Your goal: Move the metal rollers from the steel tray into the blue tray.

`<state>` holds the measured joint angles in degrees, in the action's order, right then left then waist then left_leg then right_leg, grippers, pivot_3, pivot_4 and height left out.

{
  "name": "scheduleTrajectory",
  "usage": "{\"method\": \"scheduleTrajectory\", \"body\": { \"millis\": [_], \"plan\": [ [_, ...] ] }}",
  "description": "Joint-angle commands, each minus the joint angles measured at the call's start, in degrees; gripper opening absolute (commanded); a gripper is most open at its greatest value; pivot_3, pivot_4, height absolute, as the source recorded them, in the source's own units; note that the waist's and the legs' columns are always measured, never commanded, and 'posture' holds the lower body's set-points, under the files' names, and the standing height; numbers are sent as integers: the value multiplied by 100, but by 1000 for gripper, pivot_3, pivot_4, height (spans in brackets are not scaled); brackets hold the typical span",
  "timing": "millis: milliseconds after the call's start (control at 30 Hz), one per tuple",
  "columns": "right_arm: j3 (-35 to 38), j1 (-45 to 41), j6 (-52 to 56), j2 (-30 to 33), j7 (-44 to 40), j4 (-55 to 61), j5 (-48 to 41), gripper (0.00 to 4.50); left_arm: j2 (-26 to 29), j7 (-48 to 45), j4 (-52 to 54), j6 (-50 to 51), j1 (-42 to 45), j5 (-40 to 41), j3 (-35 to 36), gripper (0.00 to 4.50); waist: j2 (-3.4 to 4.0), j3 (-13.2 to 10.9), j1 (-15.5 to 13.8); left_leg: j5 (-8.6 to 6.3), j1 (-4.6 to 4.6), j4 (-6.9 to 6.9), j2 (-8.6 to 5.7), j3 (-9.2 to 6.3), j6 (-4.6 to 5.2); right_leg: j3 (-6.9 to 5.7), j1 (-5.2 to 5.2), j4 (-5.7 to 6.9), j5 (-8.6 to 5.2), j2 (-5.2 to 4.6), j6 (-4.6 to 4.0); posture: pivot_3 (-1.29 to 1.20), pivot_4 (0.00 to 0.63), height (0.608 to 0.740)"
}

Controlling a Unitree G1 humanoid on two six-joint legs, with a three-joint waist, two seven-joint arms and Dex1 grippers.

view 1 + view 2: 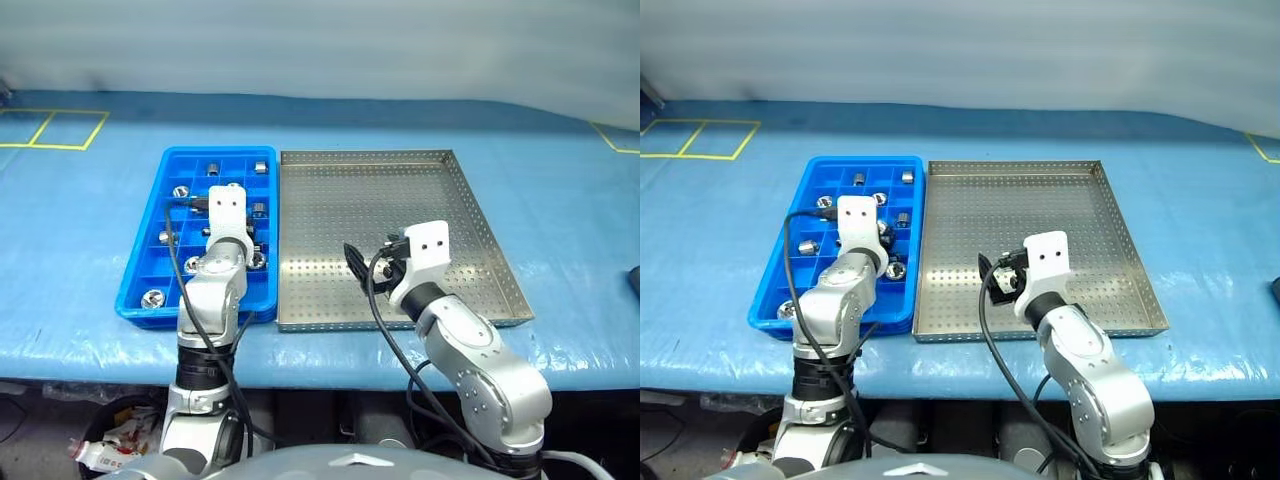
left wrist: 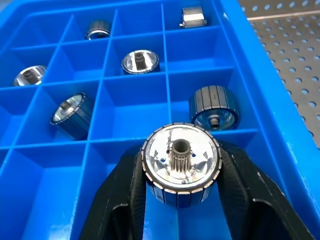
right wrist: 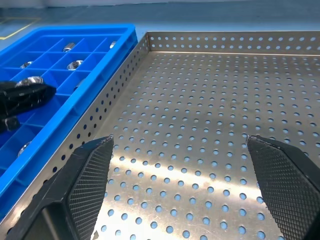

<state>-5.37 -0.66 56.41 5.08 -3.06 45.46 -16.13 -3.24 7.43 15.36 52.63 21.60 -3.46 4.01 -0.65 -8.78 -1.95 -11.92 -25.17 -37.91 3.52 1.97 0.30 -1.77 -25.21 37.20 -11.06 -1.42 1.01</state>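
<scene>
My left gripper point(image 2: 181, 159) is shut on a metal roller point(image 2: 181, 172), a ribbed silver cylinder with a toothed centre hole. It holds the roller just above a compartment of the blue tray point(image 1: 140, 272) near the tray's right wall. Several other metal rollers point(image 2: 140, 61) lie in separate compartments, one point(image 2: 213, 107) just beyond the held one. To the right of the blue tray and touching it lies the steel tray point(image 1: 400, 190). My right gripper point(image 3: 179, 144) hangs open over the near left part of that tray's bare perforated floor, with nothing between its fingers.
Both trays sit on a table with a blue cover point(image 1: 560, 200), close to its front edge. Yellow tape lines point(image 1: 60, 130) mark the far left, and a dark object point(image 1: 634, 282) lies at the right edge of the cover.
</scene>
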Motion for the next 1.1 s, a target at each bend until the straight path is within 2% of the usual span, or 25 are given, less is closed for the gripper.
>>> {"method": "scheduleTrajectory", "body": {
  "millis": [33,467,733,767,833,1000,1100],
  "plan": [
    [-36,21,-31,-26,15,103,-42,4500,-48,-15,317,-349,20,94,15,1689,-2,0,-27,0,-1,-1,-1,1,0,1,0,-2,0,-2,0,133,150,740],
    [-72,29,-17,-66,77,106,-30,4500,31,47,130,732,-47,-91,-170,1689,-9,0,-42,0,4,-2,-4,-5,0,-6,15,-15,1,-5,3,124,150,740],
    [-26,47,21,-40,94,154,-31,4500,-65,189,151,413,9,-62,-47,4322,-12,-1,-38,-1,23,0,-3,-12,-1,-16,40,-26,0,-6,1,124,150,740],
    [-23,48,21,-36,98,158,-29,4500,-80,217,170,327,17,-67,-26,4458,-12,-2,-37,-1,23,0,-3,-12,-1,-15,40,-26,0,-6,1,124,150,740],
    [-18,46,16,-28,104,169,-27,4500,-103,243,215,129,45,-60,6,4458,-12,-2,-38,-1,23,2,-3,-12,-1,-16,40,-27,0,-6,0,124,150,740],
    [56,-6,-94,30,100,197,12,4500,-20,-200,282,-1331,59,148,-228,4458,-12,-2,-48,-1,22,3,-3,-12,-1,-17,41,-29,0,-7,0,120,150,740],
    [197,56,-359,11,169,218,102,4500,242,-534,141,-1932,-61,54,-517,4458,-12,-2,-48,-1,22,3,-4,-11,-1,-17,43,-32,0,-9,0,120,150,740]
  ]
}}
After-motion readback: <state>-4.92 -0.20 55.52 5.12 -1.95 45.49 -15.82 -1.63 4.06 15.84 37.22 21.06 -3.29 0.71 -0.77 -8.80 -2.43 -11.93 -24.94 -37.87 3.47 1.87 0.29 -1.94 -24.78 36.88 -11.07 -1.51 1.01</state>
